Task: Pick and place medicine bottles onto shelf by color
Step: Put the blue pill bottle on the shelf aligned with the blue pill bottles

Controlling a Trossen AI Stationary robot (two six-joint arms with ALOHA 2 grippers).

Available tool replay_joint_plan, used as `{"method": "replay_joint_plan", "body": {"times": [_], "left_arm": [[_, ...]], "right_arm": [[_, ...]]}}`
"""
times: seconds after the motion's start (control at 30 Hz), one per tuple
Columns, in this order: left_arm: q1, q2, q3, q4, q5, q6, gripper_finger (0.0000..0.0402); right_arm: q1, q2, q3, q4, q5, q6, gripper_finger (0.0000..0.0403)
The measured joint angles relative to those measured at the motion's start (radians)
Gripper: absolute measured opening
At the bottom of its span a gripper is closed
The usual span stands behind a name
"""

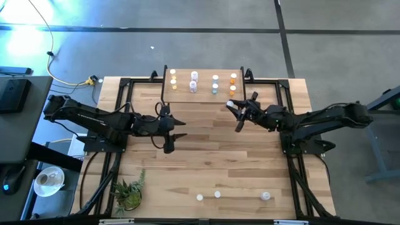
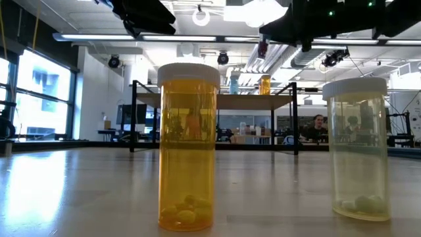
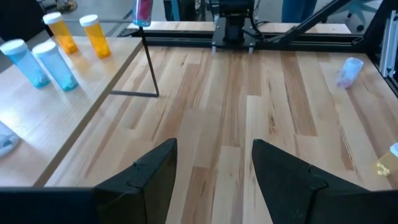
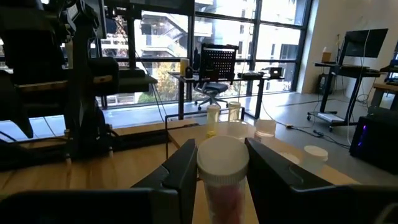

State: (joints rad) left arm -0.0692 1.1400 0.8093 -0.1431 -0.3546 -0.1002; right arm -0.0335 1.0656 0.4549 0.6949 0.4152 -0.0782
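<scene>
The shelf stands at the table's far middle and bears several bottles in rows: orange, bluish, yellow. My right gripper hovers off the shelf's near right corner, shut on a white-capped bottle with pinkish contents. My left gripper is open over bare tabletop left of centre, with nothing between its fingers. Three more bottles stand near the table's front edge; the low view shows an orange one and a pale one upright on their bases. My right gripper pinches the bottle's body just under its white cap between its two fingers. The fingers lie about level and come from the table's right. The bottle stands upright in the hold, cap up, lifted clear of the table.
A small green plant sits at the near left. Black frame rails run along both table sides. A clear bottle stands apart near the right rail. The table's middle is bare wood. A person sits far behind.
</scene>
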Motion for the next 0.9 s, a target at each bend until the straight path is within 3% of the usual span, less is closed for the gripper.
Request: {"method": "replay_joint_plan", "body": {"times": [0.2, 0.5, 0.9], "left_arm": [[0.000, 0.000, 0.000, -0.010, -0.009, -0.011, 0.0198], [0.000, 0.000, 0.000, -0.018, -0.048, -0.009, 0.0198], [0.000, 0.001, -0.001, -0.019, -0.054, -0.009, 0.0198]], "right_arm": [[-0.015, 0.110, 0.021, 0.092, 0.000, 0.019, 0.0103], [-0.075, 0.280, 0.212, -0.064, 0.000, 0.019, 0.0103], [-0.170, 0.407, 0.246, -0.057, -0.005, 0.124, 0.0103]]}}
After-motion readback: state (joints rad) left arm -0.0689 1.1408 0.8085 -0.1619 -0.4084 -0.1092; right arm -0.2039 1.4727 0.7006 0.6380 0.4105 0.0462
